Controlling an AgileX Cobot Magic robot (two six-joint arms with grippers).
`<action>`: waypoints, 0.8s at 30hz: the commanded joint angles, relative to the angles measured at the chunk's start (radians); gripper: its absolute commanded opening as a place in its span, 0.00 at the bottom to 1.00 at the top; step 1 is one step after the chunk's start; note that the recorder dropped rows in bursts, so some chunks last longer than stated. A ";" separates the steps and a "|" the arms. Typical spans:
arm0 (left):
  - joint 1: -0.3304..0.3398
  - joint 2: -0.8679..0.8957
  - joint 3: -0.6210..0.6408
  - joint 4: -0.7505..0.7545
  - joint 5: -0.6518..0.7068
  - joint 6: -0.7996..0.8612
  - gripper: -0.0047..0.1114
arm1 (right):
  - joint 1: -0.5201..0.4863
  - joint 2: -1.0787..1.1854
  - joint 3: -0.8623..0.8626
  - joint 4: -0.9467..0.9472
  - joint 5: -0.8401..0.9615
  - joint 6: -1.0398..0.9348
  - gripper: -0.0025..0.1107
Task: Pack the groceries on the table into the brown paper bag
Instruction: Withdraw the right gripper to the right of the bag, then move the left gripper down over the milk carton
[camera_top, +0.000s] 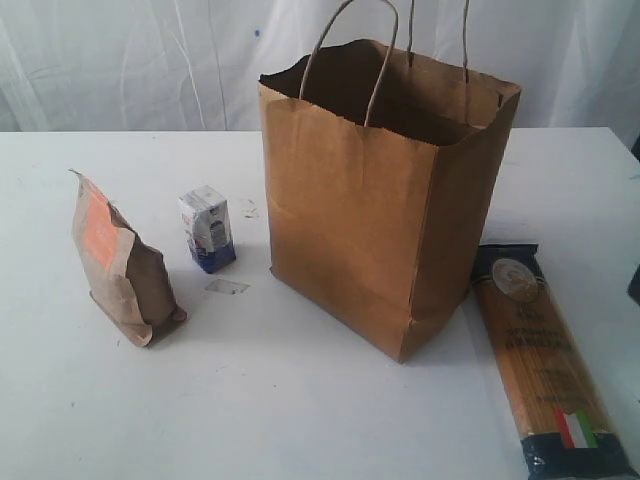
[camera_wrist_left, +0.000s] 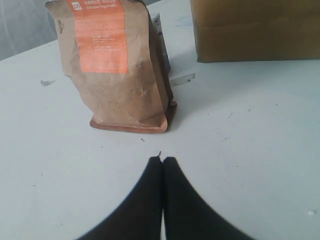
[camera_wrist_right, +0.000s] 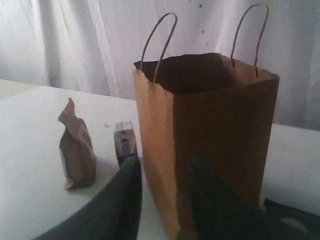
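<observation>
The brown paper bag (camera_top: 380, 200) stands upright and open-topped in the middle of the table (camera_top: 300, 410). To its left stand the brown orange-labelled pouch (camera_top: 120, 265) and the small white-blue carton (camera_top: 208, 228). The long spaghetti packet (camera_top: 545, 360) lies flat to the bag's right. Only the tip of my right gripper shows in the exterior view. My left gripper (camera_wrist_left: 162, 160) is shut and empty, low over the table a short way in front of the pouch (camera_wrist_left: 115, 65). My right gripper (camera_wrist_right: 165, 165) is open with nothing between its fingers, facing the bag (camera_wrist_right: 220, 130) from a distance. The bag's contents are hidden.
A white curtain (camera_top: 150, 60) hangs behind the table. A small scrap of clear tape (camera_top: 227, 287) lies on the tabletop near the carton. The dark tip of my right gripper shows at the right edge of the exterior view.
</observation>
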 joint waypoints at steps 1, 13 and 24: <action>0.004 -0.005 0.004 -0.005 0.000 -0.004 0.04 | -0.022 -0.010 0.114 -0.023 -0.139 -0.131 0.30; 0.004 -0.005 0.004 -0.005 0.000 -0.004 0.04 | -0.104 -0.010 0.316 -0.052 -0.145 -0.147 0.30; 0.004 -0.005 0.004 -0.005 0.000 -0.004 0.04 | -0.104 -0.010 0.336 -0.052 -0.050 -0.147 0.30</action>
